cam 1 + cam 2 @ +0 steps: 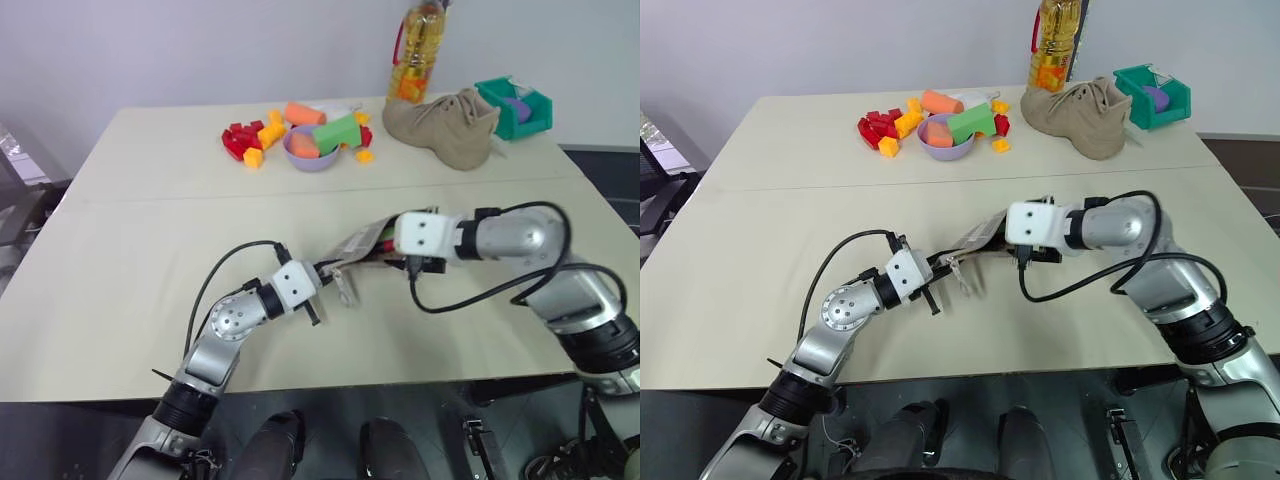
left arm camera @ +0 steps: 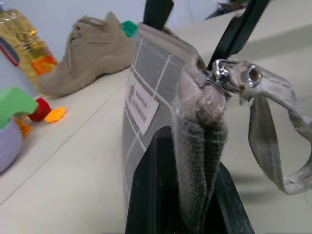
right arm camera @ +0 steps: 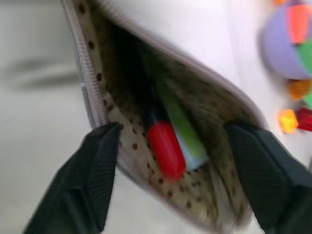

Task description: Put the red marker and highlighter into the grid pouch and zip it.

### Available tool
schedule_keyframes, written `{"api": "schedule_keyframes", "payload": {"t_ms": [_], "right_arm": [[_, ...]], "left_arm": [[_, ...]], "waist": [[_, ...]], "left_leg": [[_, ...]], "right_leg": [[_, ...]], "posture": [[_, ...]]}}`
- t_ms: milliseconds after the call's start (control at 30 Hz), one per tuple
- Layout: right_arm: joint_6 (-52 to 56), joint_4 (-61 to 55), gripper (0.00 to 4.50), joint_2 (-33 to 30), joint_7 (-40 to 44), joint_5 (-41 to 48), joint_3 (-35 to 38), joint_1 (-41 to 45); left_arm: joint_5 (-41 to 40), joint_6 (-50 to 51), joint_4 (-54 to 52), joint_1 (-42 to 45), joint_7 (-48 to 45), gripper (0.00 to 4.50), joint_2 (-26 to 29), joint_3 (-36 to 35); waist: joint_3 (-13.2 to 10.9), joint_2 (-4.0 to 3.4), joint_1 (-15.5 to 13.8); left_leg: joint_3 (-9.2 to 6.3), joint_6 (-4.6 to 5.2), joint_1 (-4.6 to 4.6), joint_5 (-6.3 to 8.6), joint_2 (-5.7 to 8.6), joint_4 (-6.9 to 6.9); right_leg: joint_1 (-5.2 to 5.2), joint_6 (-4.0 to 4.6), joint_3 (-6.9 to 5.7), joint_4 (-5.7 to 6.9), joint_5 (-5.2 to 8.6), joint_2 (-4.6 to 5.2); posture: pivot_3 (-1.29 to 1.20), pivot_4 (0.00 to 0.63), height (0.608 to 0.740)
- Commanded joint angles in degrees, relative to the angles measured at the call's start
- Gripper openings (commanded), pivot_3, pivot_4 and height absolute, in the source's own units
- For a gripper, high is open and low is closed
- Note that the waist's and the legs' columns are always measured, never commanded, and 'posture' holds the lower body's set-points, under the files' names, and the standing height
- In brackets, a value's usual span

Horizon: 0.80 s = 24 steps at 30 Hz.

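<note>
Left gripper (image 2: 187, 204) clamps the pouch (image 2: 151, 83) end. Right gripper (image 3: 175, 161), jaws spread wide, angles down over its open mouth; marker (image 3: 165, 146) and highlighter (image 3: 183, 129) lie inside.

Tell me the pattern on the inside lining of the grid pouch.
Tan with small dark brown dots on the grid pouch lining, clearest in the right wrist view.

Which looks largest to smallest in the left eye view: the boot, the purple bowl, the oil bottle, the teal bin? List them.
1. The tan boot.
2. The oil bottle, though its top is cut off by the frame.
3. The teal bin.
4. The purple bowl.
</note>
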<state>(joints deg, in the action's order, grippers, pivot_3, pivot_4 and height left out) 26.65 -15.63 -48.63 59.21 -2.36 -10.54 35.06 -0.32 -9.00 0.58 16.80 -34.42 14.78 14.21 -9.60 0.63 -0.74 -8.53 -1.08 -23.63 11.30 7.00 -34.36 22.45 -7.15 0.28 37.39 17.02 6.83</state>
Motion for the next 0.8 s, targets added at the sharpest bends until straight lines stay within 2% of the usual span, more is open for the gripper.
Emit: {"api": "schedule_keyframes", "payload": {"t_ms": [33,167,267,533,633,767,800], "right_arm": [[9.33,-5.08,3.26,1.5,0.14,10.64,10.89,-1.02],[19.32,-10.69,3.26,5.0,-0.36,21.79,16.6,-5.18],[26.06,-12.99,3.26,11.37,-6.21,26.63,16.71,-6.69],[31.98,-11.84,3.26,25.07,-20.45,27.42,9.83,-5.54],[33.09,-11.48,2.4,26.16,-22.33,27.9,9.13,-5.09],[32.95,-10.41,0.29,25.14,-22.87,28.75,9.71,-4.34],[32.81,-10.06,0.03,24.88,-22.99,28.89,9.8,-4.14]], "left_arm": [[-2.43,2.5,-0.33,2.22,3.65,0.0,-2.56,-3.28],[-3.2,4.52,1.19,4.0,6.29,0.0,-5.76,-4.37],[-3.04,4.68,2.5,5.14,7.65,0.0,-7.73,-4.51],[-1.58,4.29,4.19,6.57,10.18,0.0,-9.62,-4.13],[-1.31,4.26,3.95,6.46,10.53,0.0,-9.59,-3.99],[-1.18,4.36,3.29,5.88,10.97,0.0,-9.19,-4.27],[-1.22,4.33,3.22,5.76,11.02,0.0,-9.06,-4.29]], "waist": [[-0.01,0.01,-0.05],[0.0,0.02,0.0],[0.0,0.02,0.28],[0.01,0.02,0.11],[0.01,0.01,0.05],[0.01,0.01,0.1],[0.01,0.01,0.09]], "left_leg": [[-0.01,0.0,0.0,0.0,0.0,0.0],[-0.03,0.02,0.0,0.01,0.0,-0.07],[0.01,0.03,0.0,0.02,0.0,-0.09],[-0.01,0.03,-0.04,0.01,0.0,-0.2],[-0.02,0.03,-0.1,0.02,0.01,-0.25],[-0.1,0.04,-0.35,0.02,0.04,-0.55],[-0.1,0.06,-0.36,0.04,0.04,-0.59]], "right_leg": [[-0.01,0.0,0.0,0.0,0.0,0.0],[-0.05,-0.01,-0.02,0.01,-0.01,0.0],[-0.02,-0.01,0.0,0.03,-0.01,-0.01],[0.0,-0.01,0.0,0.09,-0.02,-0.02],[0.04,-0.02,0.0,0.11,-0.02,-0.02],[0.11,-0.12,-0.05,0.11,-0.08,-0.04],[0.1,-0.14,-0.05,0.11,-0.1,-0.04]], "posture": [[0.0,0.15,0.74],[0.0,0.15,0.74],[0.0,0.15,0.74],[0.0,0.15,0.74],[0.0,0.15,0.74],[0.0,0.15,0.74],[0.0,0.15,0.74]]}}
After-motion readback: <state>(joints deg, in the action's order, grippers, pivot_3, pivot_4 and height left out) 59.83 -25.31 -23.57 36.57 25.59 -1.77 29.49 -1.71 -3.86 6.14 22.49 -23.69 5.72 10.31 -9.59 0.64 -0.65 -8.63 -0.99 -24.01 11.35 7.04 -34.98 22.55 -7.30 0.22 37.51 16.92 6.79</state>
